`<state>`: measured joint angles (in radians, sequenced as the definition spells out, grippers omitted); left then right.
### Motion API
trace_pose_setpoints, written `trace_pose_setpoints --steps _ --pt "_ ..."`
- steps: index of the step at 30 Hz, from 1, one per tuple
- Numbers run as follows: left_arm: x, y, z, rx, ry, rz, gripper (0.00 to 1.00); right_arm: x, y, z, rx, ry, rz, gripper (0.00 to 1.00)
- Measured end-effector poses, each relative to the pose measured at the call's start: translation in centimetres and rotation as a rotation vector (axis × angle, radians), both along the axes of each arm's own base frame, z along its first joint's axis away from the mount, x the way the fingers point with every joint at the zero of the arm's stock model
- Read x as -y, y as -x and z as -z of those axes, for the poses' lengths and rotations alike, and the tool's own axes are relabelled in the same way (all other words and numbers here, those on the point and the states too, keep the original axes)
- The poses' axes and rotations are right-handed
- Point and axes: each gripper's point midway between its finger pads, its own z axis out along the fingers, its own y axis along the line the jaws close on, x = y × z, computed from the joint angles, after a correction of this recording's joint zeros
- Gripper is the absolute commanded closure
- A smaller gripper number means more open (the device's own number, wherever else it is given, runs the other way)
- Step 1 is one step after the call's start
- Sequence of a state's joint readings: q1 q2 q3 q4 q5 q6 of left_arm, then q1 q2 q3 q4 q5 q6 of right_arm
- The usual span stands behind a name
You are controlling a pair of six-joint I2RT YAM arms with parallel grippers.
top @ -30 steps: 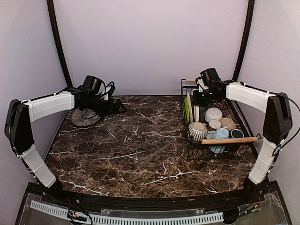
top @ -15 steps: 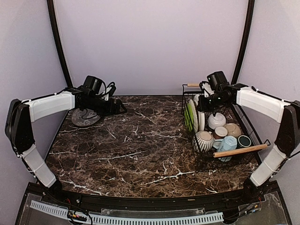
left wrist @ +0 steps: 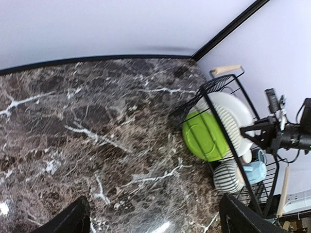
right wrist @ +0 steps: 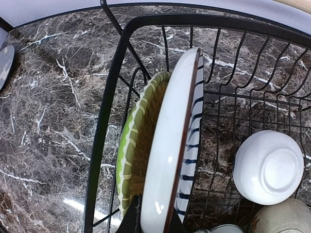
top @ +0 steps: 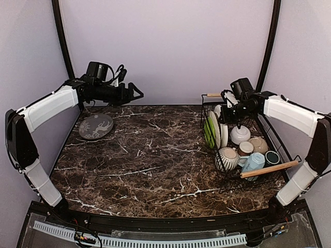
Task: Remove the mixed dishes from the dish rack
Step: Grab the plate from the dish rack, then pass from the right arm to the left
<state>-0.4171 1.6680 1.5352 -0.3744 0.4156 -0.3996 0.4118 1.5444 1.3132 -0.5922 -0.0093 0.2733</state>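
Marble table (top: 155,155), lilac walls (top: 165,46); left gripper (top: 136,93) wide, right gripper (right wrist: 151,221) pinching striped plate (right wrist: 170,145).

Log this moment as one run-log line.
phase: unloading dish rack | left gripper: open, empty, above table | right gripper: shut on striped white plate in rack | grey plate: on table, far left

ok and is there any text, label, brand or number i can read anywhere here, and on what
None: no word, number, logo or sign can be read in any view.
The grey plate carries a pale pattern, too small to make out, with no clear letters.
The striped plate and the green plate bear only stripes and ridges.
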Motion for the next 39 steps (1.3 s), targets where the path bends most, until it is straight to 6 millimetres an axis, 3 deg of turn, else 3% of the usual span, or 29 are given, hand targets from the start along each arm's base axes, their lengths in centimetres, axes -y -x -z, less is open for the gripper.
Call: trace_pose_setpoints --steps 3,5,8,12,16,19,22,25,33,39 --pt "0.7 -0.2 -3.0 0.053 0.056 0.025 0.08 -0.1 0.4 0.0 -0.01 0.0 -0.019 1.0" --pt "1.0 0.0 -2.9 0.043 0.066 0.042 0.08 -0.2 0.7 -0.1 -0.023 0.005 -0.036 1.0" --pt "1.2 0.8 -1.0 -0.003 0.061 0.075 0.09 -0.8 1.3 -0.8 -0.024 0.021 -0.099 1.0" --pt "1.2 2.0 1.9 -0.085 0.039 0.102 0.09 -2.4 1.1 -6.9 0.197 0.085 -0.217 1.0" --pt "1.6 2.6 2.9 -0.131 0.051 0.135 0.09 -2.9 1.6 -12.6 0.41 0.141 -0.255 1.0" --pt "1.9 2.9 2.7 -0.136 0.066 0.154 0.09 -3.0 1.1 -14.5 0.487 0.159 -0.256 1.0" --pt "2.0 3.2 2.6 -0.142 0.077 0.169 0.09 -3.3 1.0 -14.4 0.504 0.207 -0.279 1.0" --pt "2.3 3.3 2.4 -0.146 0.093 0.181 0.09 -5.1 1.6 -13.9 0.526 0.28 -0.35 1.0" --pt "2.7 3.7 2.0 -0.185 0.204 0.218 0.09 -15.8 6.1 -12.1 0.69 0.464 -0.723 1.0" --pt "0.3 2.1 2.4 -0.218 0.288 0.154 0.07 -21.1 7.3 -9.1 0.782 0.629 -0.883 1.0"
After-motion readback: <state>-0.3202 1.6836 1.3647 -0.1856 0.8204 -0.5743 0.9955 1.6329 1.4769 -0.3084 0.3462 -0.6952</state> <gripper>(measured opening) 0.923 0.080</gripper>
